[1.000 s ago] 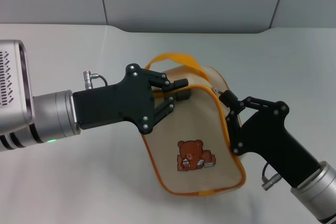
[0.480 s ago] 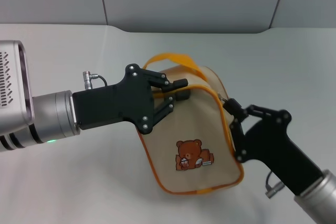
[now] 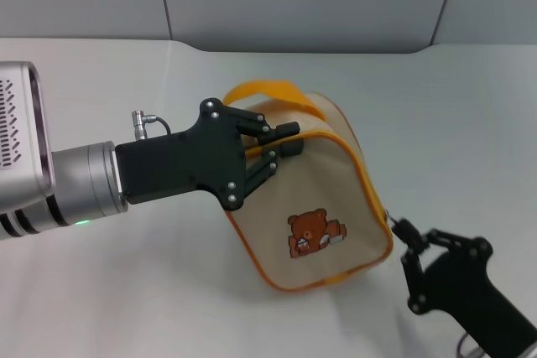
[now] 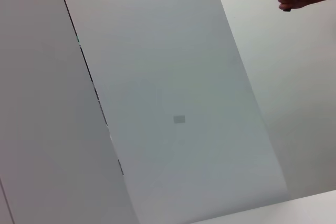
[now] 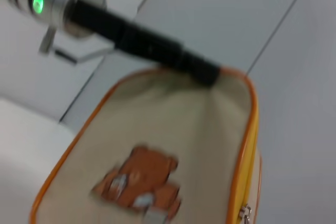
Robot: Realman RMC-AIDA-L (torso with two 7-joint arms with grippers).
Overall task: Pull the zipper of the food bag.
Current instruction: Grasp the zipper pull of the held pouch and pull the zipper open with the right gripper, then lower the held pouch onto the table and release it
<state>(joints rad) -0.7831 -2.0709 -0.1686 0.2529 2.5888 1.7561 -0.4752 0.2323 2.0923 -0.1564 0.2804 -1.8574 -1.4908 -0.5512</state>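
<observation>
The white tabletop (image 3: 101,291) carries the boxy cream canvas food bag (image 3: 315,199) with orange piping, at its middle. The black left gripper (image 3: 285,142) is clamped on the bag's upper corner. The black right gripper (image 3: 401,232) sits at the bag's lower right corner; its fingers are nearly closed. The small silver zipper pull (image 5: 245,213) hangs on the orange-edged track.

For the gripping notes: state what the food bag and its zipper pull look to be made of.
Food bag: probably matte cream canvas, dull and softly creased, with orange-yellow piping. Zipper: small silvery tab, likely metal, though blurred. Left gripper clamps the bag's top; right gripper is at its corner.
</observation>
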